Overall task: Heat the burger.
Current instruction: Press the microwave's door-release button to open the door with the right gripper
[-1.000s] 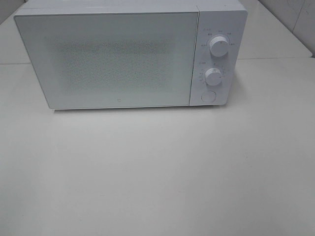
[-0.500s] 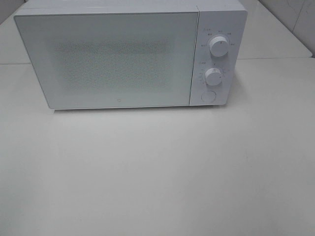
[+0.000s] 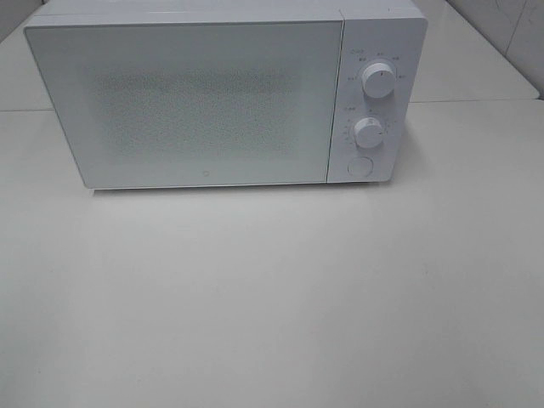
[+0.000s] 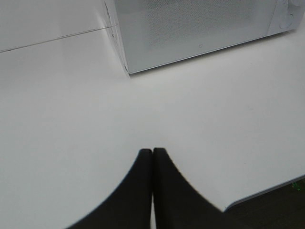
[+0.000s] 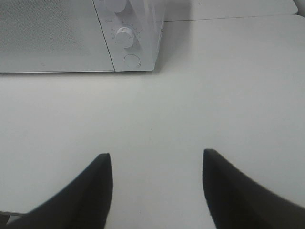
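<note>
Hovering over the white counter (image 3: pixel 272 297) near the shut microwave (image 3: pixel 195 102), left jaws pressed together, right jaws wide apart and holding nothing, burger not seen, so cannot tell where.

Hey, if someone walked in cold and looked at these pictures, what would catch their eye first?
The white microwave, door shut, sits at the back of the pale table, its upper knob, lower knob and round button stacked down its right-hand panel. In the wrist views the left gripper is shut, fingertips touching, and the right gripper is open, both in front of the microwave. No burger shows in any view.
</note>
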Tool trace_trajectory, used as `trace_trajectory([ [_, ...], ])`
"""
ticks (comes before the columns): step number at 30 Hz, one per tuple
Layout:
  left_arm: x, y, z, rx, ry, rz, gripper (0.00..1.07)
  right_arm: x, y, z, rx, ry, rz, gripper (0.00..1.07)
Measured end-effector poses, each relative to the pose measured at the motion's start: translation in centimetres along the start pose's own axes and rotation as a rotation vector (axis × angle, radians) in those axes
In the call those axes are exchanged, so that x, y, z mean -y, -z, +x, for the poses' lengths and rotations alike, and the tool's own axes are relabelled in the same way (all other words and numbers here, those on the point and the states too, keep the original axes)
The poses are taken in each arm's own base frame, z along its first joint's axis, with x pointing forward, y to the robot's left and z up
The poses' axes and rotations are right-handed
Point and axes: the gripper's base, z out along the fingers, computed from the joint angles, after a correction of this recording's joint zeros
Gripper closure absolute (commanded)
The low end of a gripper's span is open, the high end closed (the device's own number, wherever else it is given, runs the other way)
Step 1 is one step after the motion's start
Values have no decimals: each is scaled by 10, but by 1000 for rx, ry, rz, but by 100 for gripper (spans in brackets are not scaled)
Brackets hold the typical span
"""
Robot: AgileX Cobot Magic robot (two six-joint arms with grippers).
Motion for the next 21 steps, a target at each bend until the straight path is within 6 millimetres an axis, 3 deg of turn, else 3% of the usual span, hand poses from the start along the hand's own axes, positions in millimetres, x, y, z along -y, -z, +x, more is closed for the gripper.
trace_trajectory([
  [21,0,0,0,0,0,-1,106,0,0,0,-1,1,0,54],
])
